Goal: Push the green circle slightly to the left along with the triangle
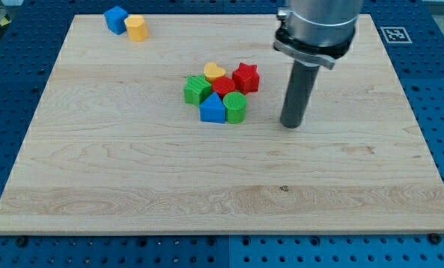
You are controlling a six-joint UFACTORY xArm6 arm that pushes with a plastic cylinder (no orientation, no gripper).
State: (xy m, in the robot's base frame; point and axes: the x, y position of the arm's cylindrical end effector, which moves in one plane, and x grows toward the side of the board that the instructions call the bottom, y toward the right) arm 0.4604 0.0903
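Observation:
The green circle stands in a tight cluster near the middle of the wooden board. The blue triangle touches its left side. My tip rests on the board to the right of the green circle, a short gap away and slightly lower in the view. The rod rises straight to the arm's grey end at the view's top.
The cluster also holds a green block, a yellow heart, a red star and a red block. A blue block and a yellow block sit at the top left.

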